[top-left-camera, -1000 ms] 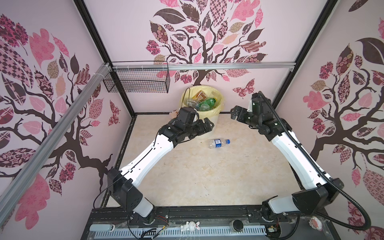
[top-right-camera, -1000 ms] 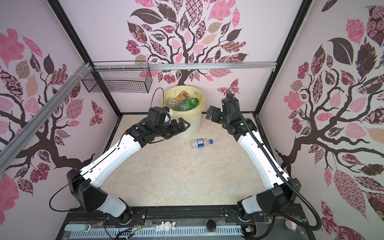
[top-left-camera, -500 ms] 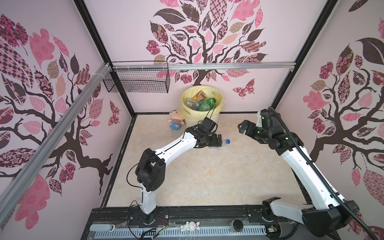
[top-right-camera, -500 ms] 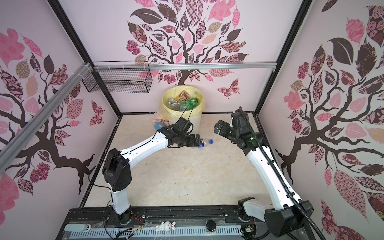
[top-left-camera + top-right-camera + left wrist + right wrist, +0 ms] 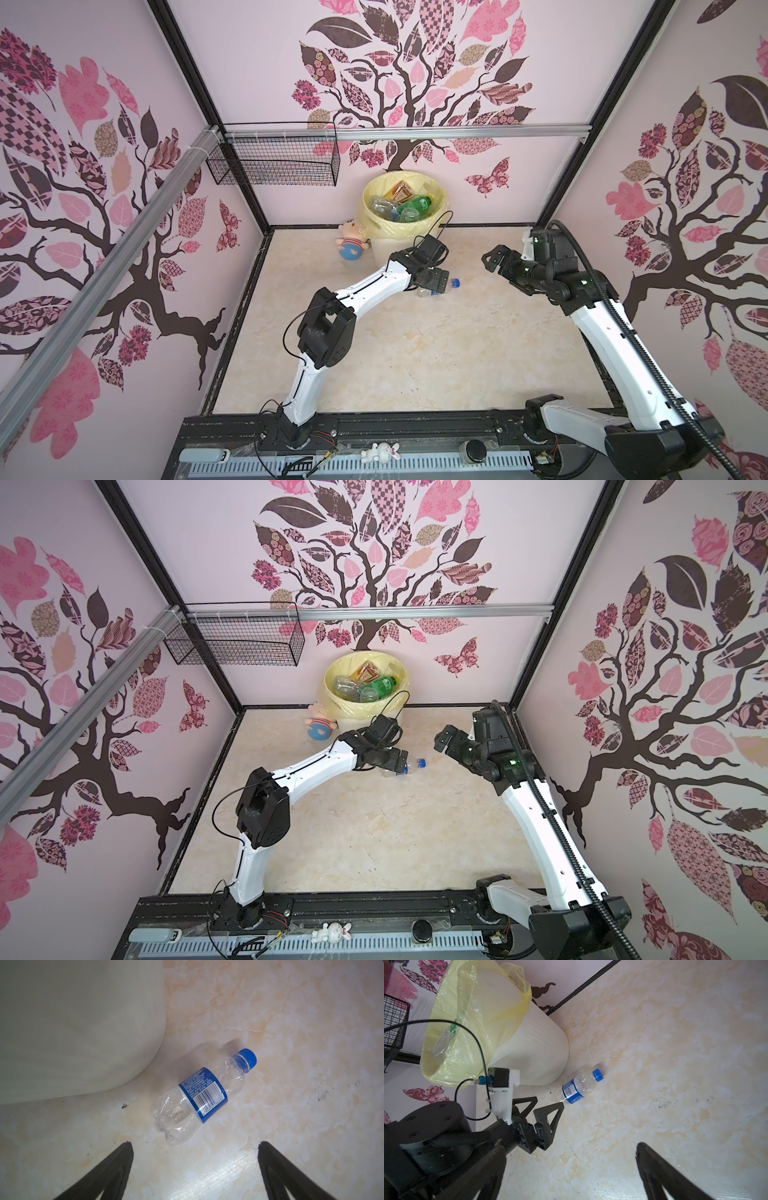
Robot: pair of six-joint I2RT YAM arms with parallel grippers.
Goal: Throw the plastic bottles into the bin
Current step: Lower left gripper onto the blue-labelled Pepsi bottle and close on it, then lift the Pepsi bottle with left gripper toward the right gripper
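One clear plastic bottle point(image 5: 441, 287) point(image 5: 409, 766) point(image 5: 197, 1095) point(image 5: 577, 1088) with a blue cap and blue label lies on its side on the floor, close to the foot of the bin. My left gripper point(image 5: 434, 282) point(image 5: 395, 761) point(image 5: 193, 1142) point(image 5: 549, 1101) hangs low over it and is open. Its fingertips stop just short of the bottle's base. The cream bin point(image 5: 382, 249) point(image 5: 353, 723) point(image 5: 72, 1022) point(image 5: 533, 1047), lined with a yellow bag, holds several bottles, among them a green one point(image 5: 415, 205) point(image 5: 380, 684). My right gripper point(image 5: 492, 259) point(image 5: 442, 739) point(image 5: 569, 1144) is open and empty, off to the right.
A pink-and-blue plush doll point(image 5: 353, 245) point(image 5: 320, 729) lies left of the bin. A black wire basket point(image 5: 274, 164) point(image 5: 232, 642) hangs on the back rail. The enclosure walls stand close behind the bin and beside the right arm.
My left arm has come down from beside the bin's rim to hang over the bottle. The right arm has drawn back to the right and lower. The bottle has not moved.
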